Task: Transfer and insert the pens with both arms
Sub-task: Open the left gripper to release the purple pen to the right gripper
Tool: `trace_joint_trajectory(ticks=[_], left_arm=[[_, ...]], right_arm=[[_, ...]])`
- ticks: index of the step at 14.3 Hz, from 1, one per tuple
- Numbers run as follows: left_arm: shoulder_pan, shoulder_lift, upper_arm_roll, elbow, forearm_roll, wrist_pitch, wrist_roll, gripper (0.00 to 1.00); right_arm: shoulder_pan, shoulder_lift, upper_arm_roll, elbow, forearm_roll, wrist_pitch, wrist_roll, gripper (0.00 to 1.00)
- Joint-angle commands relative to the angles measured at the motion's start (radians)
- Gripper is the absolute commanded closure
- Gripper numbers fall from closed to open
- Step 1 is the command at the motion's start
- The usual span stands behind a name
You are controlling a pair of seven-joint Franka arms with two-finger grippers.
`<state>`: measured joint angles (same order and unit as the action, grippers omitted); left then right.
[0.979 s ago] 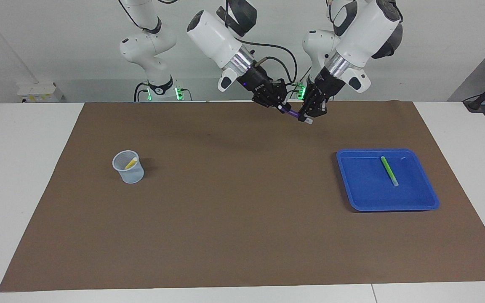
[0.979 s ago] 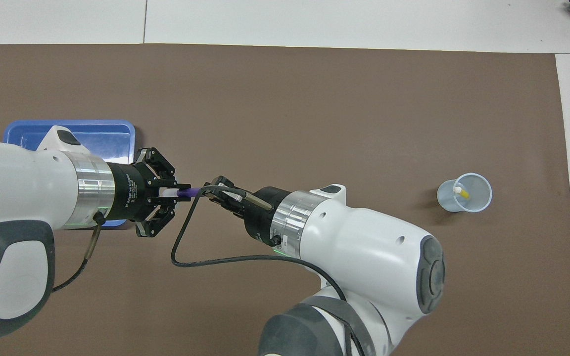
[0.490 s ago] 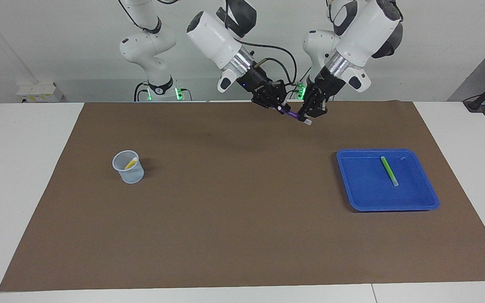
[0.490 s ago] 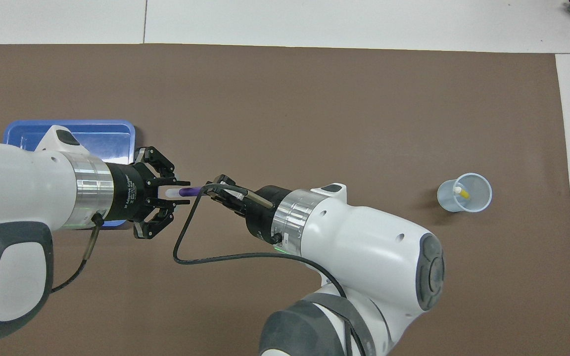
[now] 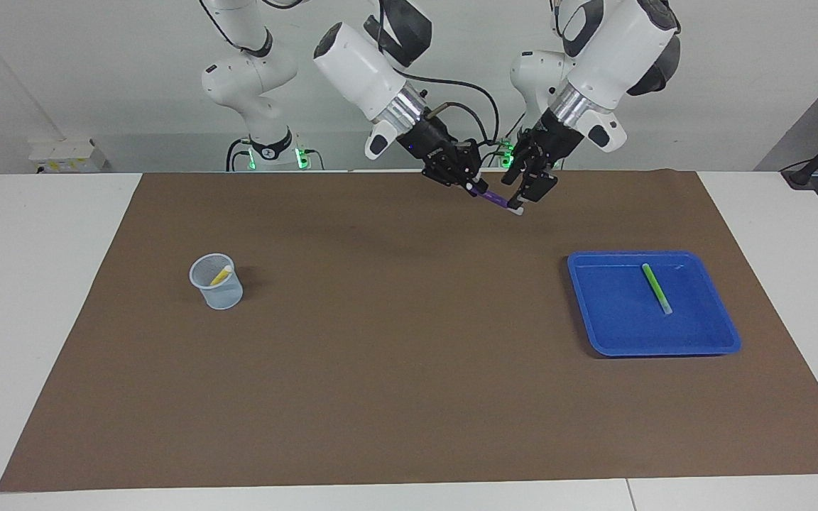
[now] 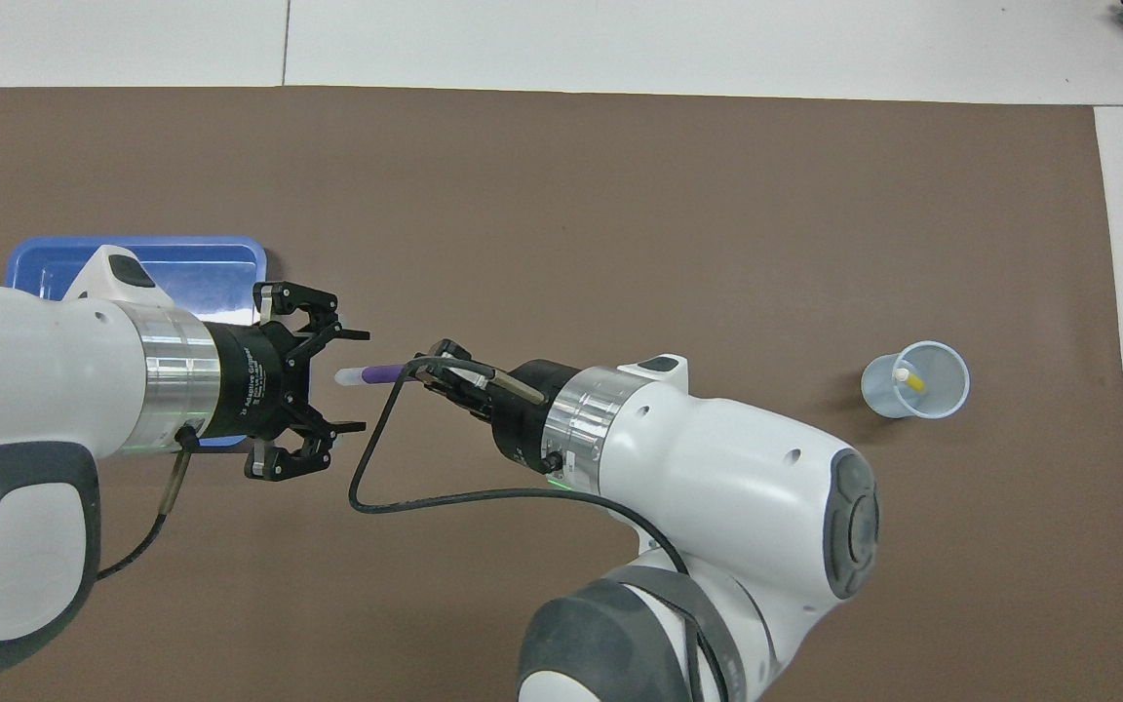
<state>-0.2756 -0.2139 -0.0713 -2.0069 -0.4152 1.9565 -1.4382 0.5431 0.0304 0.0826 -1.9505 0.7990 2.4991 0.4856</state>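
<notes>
The purple pen (image 5: 495, 199) (image 6: 378, 373) hangs in the air over the brown mat. My right gripper (image 5: 476, 187) (image 6: 430, 369) is shut on its purple end. My left gripper (image 5: 527, 193) (image 6: 351, 380) stands open around the pen's whitish end, with its fingers spread wide and apart from it. A green pen (image 5: 656, 287) lies in the blue tray (image 5: 664, 349) toward the left arm's end of the table. In the overhead view the left arm hides that pen. A yellow pen (image 5: 221, 275) (image 6: 909, 379) leans inside the pale mesh cup (image 5: 219, 294) (image 6: 942, 395).
A brown mat (image 5: 395, 341) covers most of the white table. The cup stands toward the right arm's end. A black cable (image 6: 367, 487) loops down from the right wrist. The blue tray (image 6: 201, 261) shows partly beside the left arm.
My left gripper has opened and let go of the purple pen's whitish end. My right gripper stays shut on the pen and has barely moved.
</notes>
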Motion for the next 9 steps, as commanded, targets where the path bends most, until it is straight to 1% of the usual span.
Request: trace_joint_trajectory(ticks=[1,3,5,7,9], left_arm=[[0.053,-0.048,0.008,-0.039,0.001,-0.073,0.262,0.0],[0.111,-0.059,0.008,-0.052,0.004,-0.113,0.449,0.01],[0.171,-0.079,0.008,-0.081,0.036,-0.143,0.653,0.03],[0.226,-0.084,0.01,-0.087,0.085,-0.16,0.842,0.04],[0.268,-0.082,0.008,-0.093,0.139,-0.157,1.012,0.05]], right_arm=[[-0.102,-0.026,0.003,-0.015,-0.079,-0.155,-0.123,1.0],[-0.165,-0.027,0.005,-0.007,-0.223,-0.261,-0.18,1.0],[-0.244,-0.029,0.003,0.016,-0.328,-0.375,-0.267,1.0],[-0.343,-0.03,0.002,0.051,-0.45,-0.524,-0.439,1.0],[-0.419,-0.047,0.002,0.07,-0.574,-0.621,-0.62,1.0]])
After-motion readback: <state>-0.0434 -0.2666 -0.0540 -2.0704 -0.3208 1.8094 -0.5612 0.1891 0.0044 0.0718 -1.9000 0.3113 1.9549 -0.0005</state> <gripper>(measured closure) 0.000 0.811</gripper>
